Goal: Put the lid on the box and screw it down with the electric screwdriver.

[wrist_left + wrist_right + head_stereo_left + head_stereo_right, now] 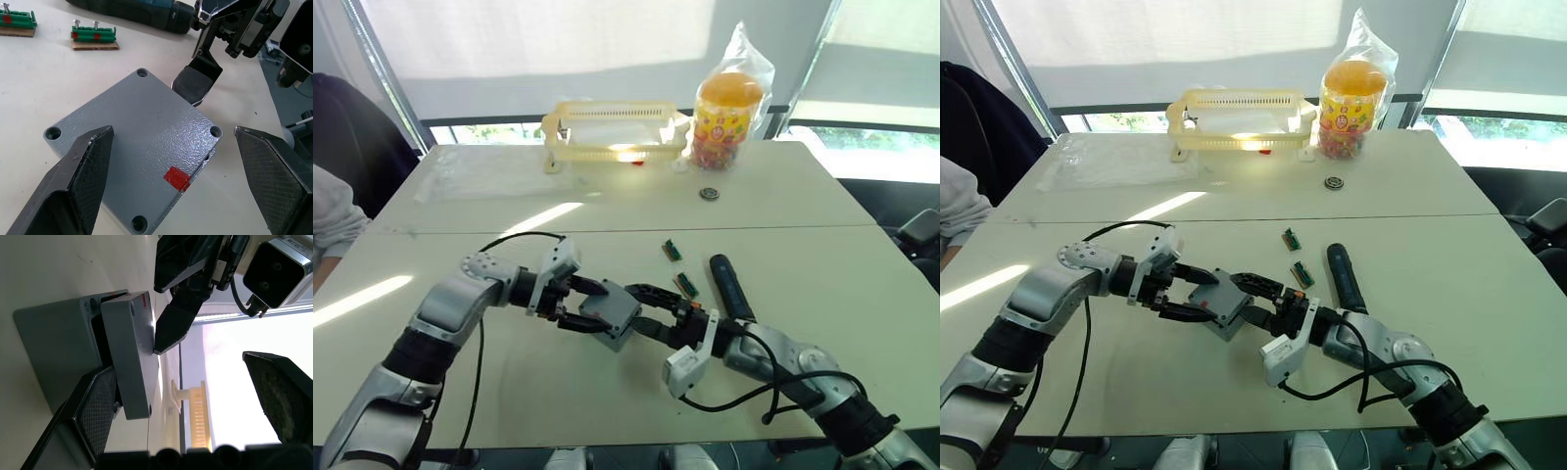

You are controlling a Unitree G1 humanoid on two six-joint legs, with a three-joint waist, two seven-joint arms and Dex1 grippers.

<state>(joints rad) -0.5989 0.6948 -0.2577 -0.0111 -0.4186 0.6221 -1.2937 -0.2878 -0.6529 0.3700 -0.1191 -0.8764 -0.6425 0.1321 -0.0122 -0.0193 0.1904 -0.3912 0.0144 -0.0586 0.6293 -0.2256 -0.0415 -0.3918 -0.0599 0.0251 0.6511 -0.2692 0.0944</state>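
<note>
lid on the box but not seated, screwdriver still untouched

from where i stand, both arms meet over the near half of the table (862,206). the grey lid (132,147) sits on top of the grey box (54,347), a small red mark near one of its edges. in the right wrist view it looks askew: a dark gap shows between lid and box on one side, so i'd say it is laid on rather than pressed home.

the left gripper (576,304) has its two black fingers spread wide on either side of the lid, gripping nothing. the right gripper (646,308) is also parted; one ribbed pad (195,84) touches the lid's far edge while its other finger stands well clear, so it is nudging, not holding.

the electric screwdriver (729,286) lies flat on the table just beside the right forearm, not picked up. the four corner holes in the lid look empty. two small green plastic holders (677,266) with screws standing in them lie near the screwdriver.

my reading: placing is nearly done, aligning is left, and all the screwing down is still ahead.
</note>
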